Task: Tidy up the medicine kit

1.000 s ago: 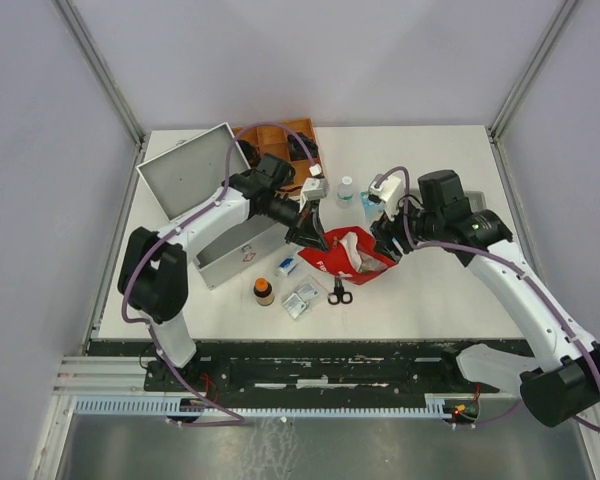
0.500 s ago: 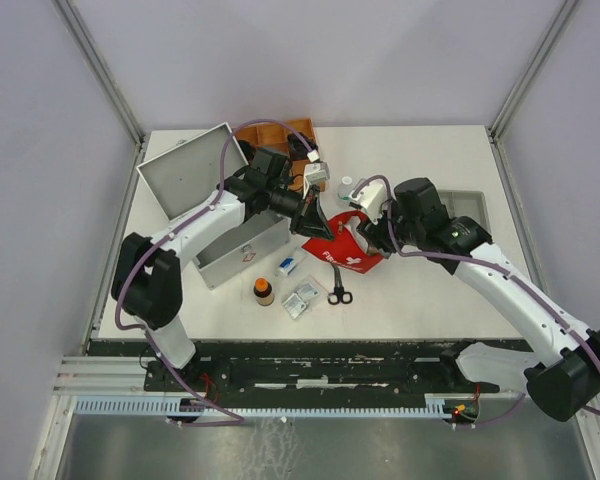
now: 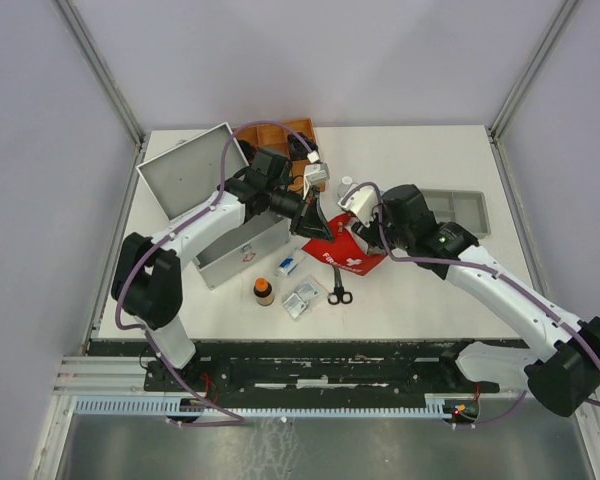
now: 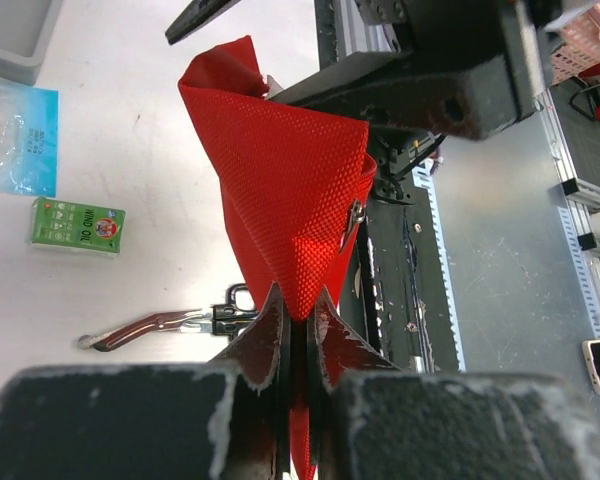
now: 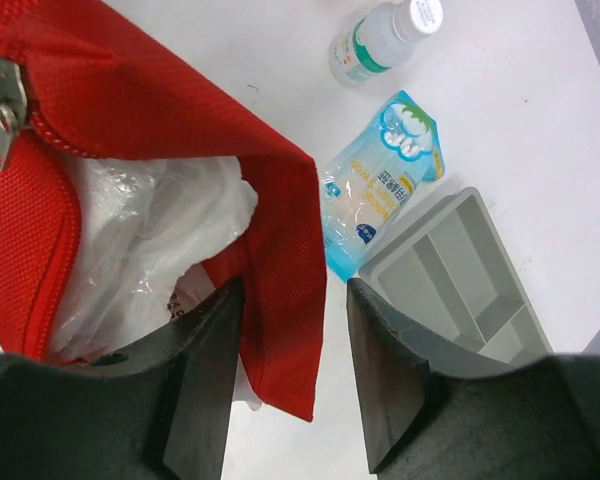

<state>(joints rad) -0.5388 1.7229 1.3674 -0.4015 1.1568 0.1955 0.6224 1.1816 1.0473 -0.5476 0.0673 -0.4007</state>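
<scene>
The medicine kit (image 3: 242, 250), a silver-grey case, stands at the left with its lid (image 3: 185, 170) open. A red zip pouch (image 3: 342, 252) lies just right of it. My left gripper (image 3: 313, 218) is shut on one corner of the pouch and holds it lifted; the wrist view shows the red fabric (image 4: 280, 170) pinched between my jaws (image 4: 295, 310). My right gripper (image 3: 357, 226) is open, its jaws (image 5: 288, 300) either side of the pouch's open edge (image 5: 280, 230) without closing on it. White plastic bags (image 5: 150, 240) show inside the pouch.
A brown wooden tray (image 3: 280, 140) stands behind the case and a shallow grey tray (image 3: 455, 210) at the right. A clear bottle (image 5: 380, 40) and a blue packet (image 5: 380, 185) lie behind the pouch. Scissors (image 3: 339, 290), blister packs (image 3: 300, 298), a brown bottle (image 3: 264, 291) and a small box (image 3: 287, 265) lie in front.
My right arm has swung left at the pouch's open edge, uncovering more of the grey tray. My left gripper has pulled its pouch corner up and back a little.
</scene>
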